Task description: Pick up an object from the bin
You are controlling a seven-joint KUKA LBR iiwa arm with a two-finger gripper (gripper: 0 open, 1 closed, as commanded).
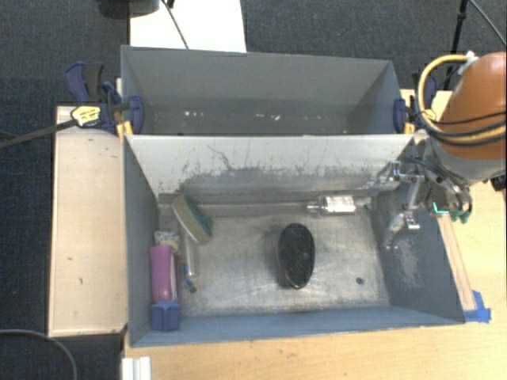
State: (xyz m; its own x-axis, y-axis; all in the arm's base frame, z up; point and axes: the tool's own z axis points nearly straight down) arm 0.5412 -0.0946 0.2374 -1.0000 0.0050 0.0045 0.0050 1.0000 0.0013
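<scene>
Tool (406,210) hung over the grey metal bin's (261,85) right slope, apart from the black oval object (295,255), presumably before descending; whether open or closed was indeterminable.

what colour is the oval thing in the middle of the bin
The oval thing is black, per the camera view.

Just one camera here, mounted up high and looking down into the grey bin (261,93), tilted a bit so the far wall faces it most. Whole bin fits in frame, with the arm (475,93) at the right edge.
</scene>
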